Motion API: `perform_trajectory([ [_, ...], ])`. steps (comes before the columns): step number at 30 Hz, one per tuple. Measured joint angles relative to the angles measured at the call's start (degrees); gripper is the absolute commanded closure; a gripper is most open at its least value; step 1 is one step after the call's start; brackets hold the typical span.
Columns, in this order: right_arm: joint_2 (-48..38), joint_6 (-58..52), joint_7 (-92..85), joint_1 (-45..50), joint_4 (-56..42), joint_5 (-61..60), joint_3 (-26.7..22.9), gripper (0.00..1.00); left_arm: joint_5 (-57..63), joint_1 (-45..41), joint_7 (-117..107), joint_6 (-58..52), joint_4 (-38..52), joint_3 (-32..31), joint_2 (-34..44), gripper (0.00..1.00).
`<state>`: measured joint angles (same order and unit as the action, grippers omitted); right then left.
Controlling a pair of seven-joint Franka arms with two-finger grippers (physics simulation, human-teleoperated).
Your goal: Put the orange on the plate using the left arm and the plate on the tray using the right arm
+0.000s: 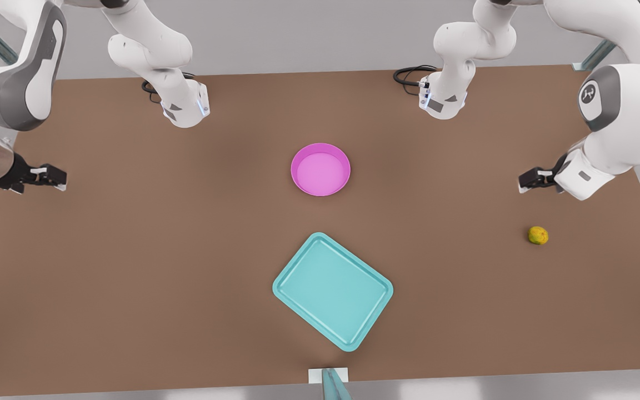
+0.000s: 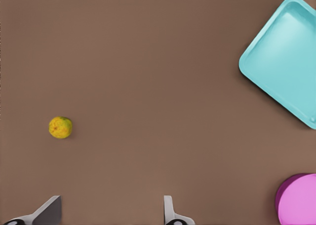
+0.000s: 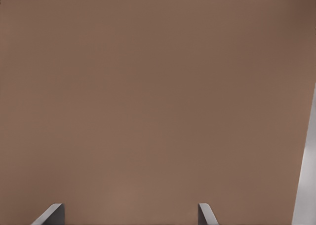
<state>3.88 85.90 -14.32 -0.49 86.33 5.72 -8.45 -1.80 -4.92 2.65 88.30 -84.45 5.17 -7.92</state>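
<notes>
While lying alone on the brown table (image 1: 131, 266) toward the front view's right, well apart from plate (image 1: 320, 169) and tray (image 1: 333, 290): orange (image 1: 538, 235). Nearest it, spread wide and holding nothing: left gripper (image 1: 528, 180). At the front view's far left, likewise parted and idle: right gripper (image 1: 53, 176).

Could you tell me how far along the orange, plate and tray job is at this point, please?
Nothing looks done yet. The orange lies on the table, apart from the plate, and the plate sits empty beside the tray, not on it. Nothing is in hand: the left tool hangs open near the orange, and the right tool waits open at the front view's left. Both placements remain.
</notes>
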Motion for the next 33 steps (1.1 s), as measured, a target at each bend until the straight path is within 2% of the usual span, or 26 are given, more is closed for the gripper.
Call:
perform_trajectory([
  [2, 0.1, 1.0, -0.7, 0.0, 0.0, 0.0, 0.0, 0.00, 0.2, 0.0, 0.0, 0.7, -0.3, 0.2, -1.0, 0.00],
  [3, 0.2, 1.4, -1.0, 0.0, 0.0, 0.0, 0.0, 0.00, 0.2, -0.7, 0.0, 0.7, -0.8, 2.2, -4.1, 0.00],
  [5, 0.4, 2.0, -1.6, 0.0, 0.0, 0.0, 0.0, 0.00, 0.1, 3.7, 0.6, 2.5, -4.5, 3.9, -9.7, 0.00],
  [9, 0.7, 2.7, -2.5, 0.1, 0.0, 0.0, 0.0, 0.00, 0.0, 9.1, 4.0, 16.4, -19.9, 4.6, -14.8, 0.00],
  [11, 0.9, 2.9, -3.0, 0.1, 0.0, 0.0, 0.0, 0.00, -0.3, 11.4, 6.3, 23.8, -23.1, 4.7, -17.2, 0.00],
  [15, 1.3, 3.2, -3.7, 0.0, 0.0, 0.0, 0.0, 0.00, -0.2, 14.2, 11.7, 33.7, -24.4, 4.8, -19.4, 0.00],
  [19, 1.5, 3.3, -4.3, 0.1, 0.0, 0.0, 0.0, 0.00, 0.1, 14.4, 16.7, 38.9, -24.3, 4.9, -20.0, 0.00],
  [33, 2.6, 3.3, -5.6, -0.1, -0.1, -0.1, 0.0, 0.00, -0.7, 16.1, 27.3, 44.8, -21.2, 5.1, -27.4, 0.00],
])
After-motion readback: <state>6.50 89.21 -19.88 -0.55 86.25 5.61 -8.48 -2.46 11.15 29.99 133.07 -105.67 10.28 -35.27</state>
